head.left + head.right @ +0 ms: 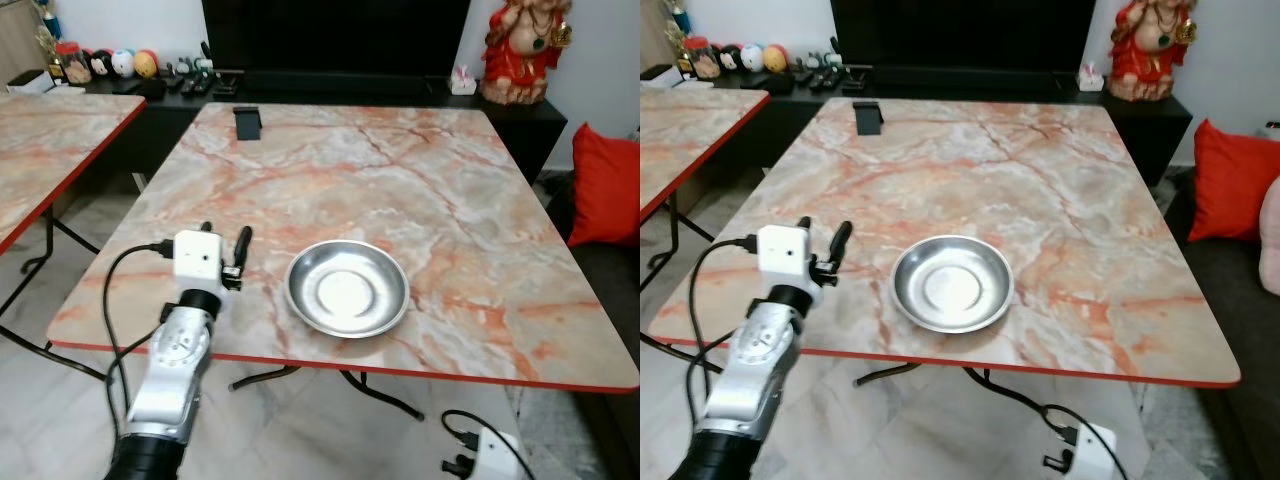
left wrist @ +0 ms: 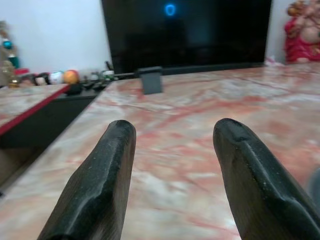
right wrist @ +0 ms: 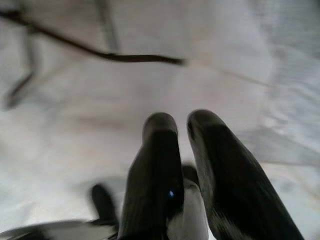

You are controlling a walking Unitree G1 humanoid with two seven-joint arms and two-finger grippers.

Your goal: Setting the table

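The steel bowl (image 1: pixel 347 288) looks light, stiff and slippery; take its rim. Left gripper (image 1: pixel 224 247), well above the table, left of the bowl, is wide open and empty.

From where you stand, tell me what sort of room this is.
Probably a home living room: a big TV on a low black cabinet, a red cushion on a sofa, and a marble-look folding table.

A: Silver ribbed metal left arm (image 1: pixel 178 372), white boxy wrist camera housing (image 1: pixel 197 260), looping black cable (image 1: pixel 116 290).

B: Noted. Long matte-black tapered fingers (image 2: pixel 95 190), rounded tips, faintly speckled. Black lower sleeve (image 1: pixel 145 458). White right wrist unit (image 1: pixel 492 455), black cable.
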